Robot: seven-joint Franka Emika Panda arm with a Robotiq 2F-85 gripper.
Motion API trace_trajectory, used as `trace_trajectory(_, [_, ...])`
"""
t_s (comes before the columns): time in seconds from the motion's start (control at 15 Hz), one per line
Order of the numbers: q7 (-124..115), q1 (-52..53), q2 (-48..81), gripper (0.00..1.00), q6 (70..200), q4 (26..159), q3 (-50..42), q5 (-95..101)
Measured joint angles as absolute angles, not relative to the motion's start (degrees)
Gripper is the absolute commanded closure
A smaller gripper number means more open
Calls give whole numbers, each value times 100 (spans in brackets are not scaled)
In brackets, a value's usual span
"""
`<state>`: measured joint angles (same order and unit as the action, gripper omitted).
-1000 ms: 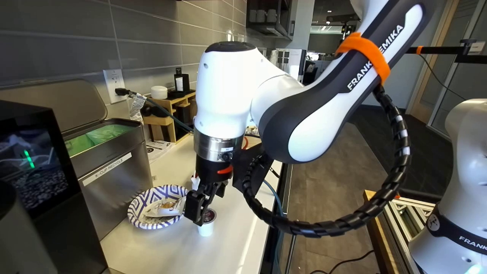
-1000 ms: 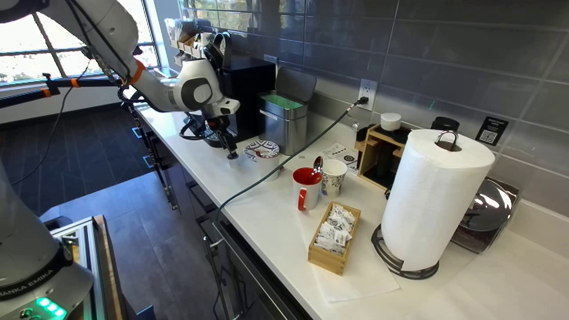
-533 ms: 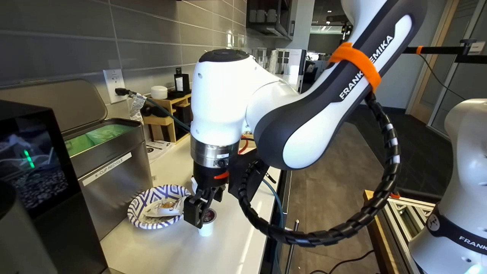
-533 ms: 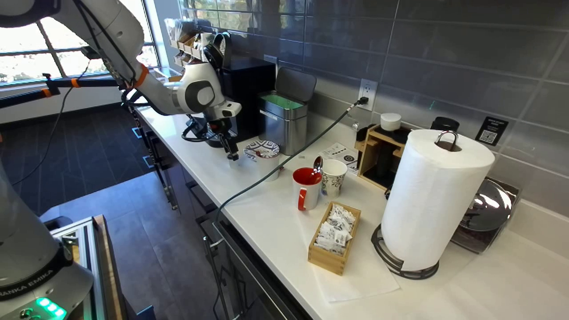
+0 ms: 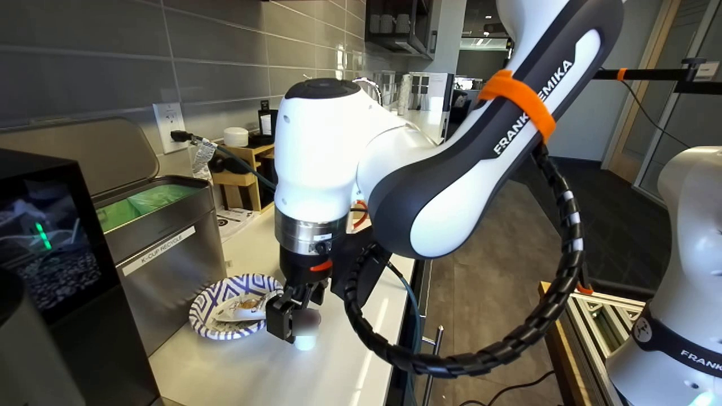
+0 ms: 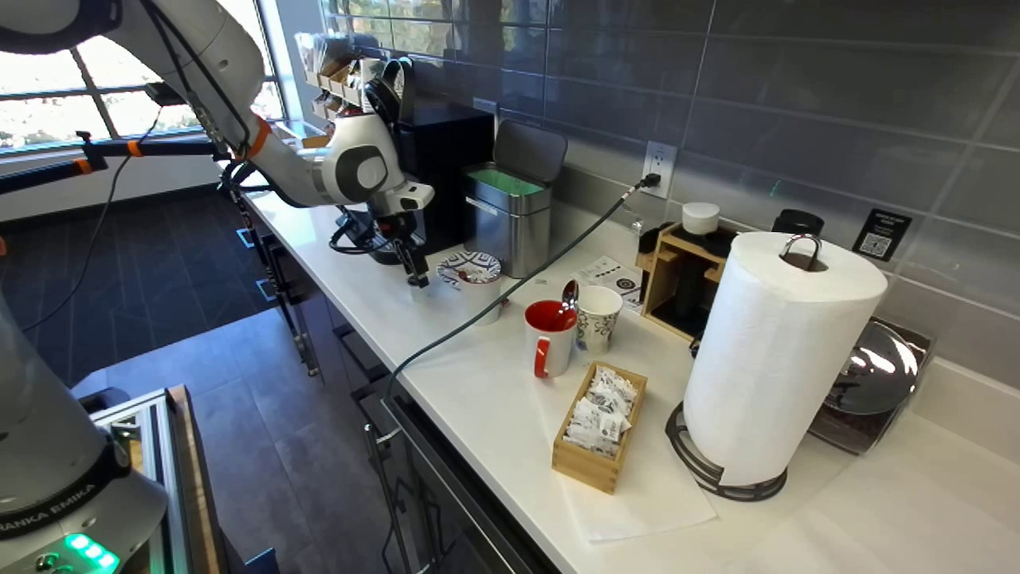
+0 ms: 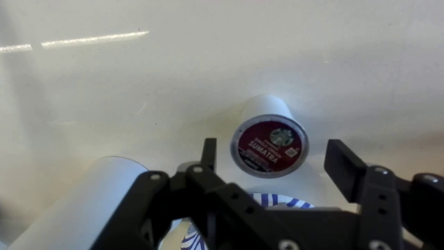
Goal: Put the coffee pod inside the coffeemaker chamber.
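- My gripper [image 7: 272, 150] hangs low over the counter [image 5: 254, 369], fingers [image 7: 341, 166] spread wide.
- The pod [image 7: 270, 146] stands upright on the counter, dark red face up within a pale rim. In the wrist view it shows between my fingers, clear of both; whether they reach down to its height, I cannot tell.
- In an exterior view my gripper sits right at the pod's left edge, and the pod's top is blurred.
- A white cylinder [image 7: 83, 201] shows left of my gripper in the wrist view, partly out of frame.
- In an exterior view, a blue-and-white bowl [image 5: 203, 313] lies left of the pod and somewhat farther, a wrapped item [image 5: 245, 309] in it.
- The steel bin [image 5: 180, 282] stands just left of the bowl, lid up, green liner [image 5: 163, 197] showing.
- The black coffeemaker [image 5: 113, 332] stands at the near left, a green streak on its screen [image 5: 34, 270]; the pod is outside it, well apart.
- In an exterior view, right of my gripper and nearer, a red-and-white mug [image 6: 562, 351] holds a spoon [image 6: 569, 293]; a patterned cup [image 6: 596, 323] stands just beside it.
- Nearer again comes a wooden box [image 6: 586, 466] of packets [image 6: 598, 418], with a paper roll [image 6: 777, 359] on its right.
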<state>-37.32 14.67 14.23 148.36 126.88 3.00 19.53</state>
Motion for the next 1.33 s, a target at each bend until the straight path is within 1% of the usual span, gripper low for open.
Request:
trace_trajectory(0.07, [-3732, 1467, 1439, 16, 14834, 12678, 289, 1952])
trace_trajectory(0.13, [-3732, 1467, 1452, 18, 14834, 12675, 273, 1947])
trace_trajectory(0.2, [-3732, 1466, 1461, 17, 14834, 12675, 255, 1942])
trace_trajectory(0.33, [-3729, 1461, 1470, 20, 14834, 12675, 227, 1934])
trace_trajectory(0.6, [-3651, 1459, 1474, 20, 14834, 12675, 236, 1844])
trace_trajectory(0.73, [-3520, 1458, 1472, 19, 14834, 12675, 266, 1717])
trace_trajectory(1.07, [-3235, 1449, 1465, 22, 14834, 12676, 291, 1374])
trace_trajectory(1.2, [-3168, 1425, 1454, 21, 14834, 12676, 290, 1261])
trace_trajectory(1.33, [-3120, 1399, 1448, 24, 14834, 12676, 287, 1188])
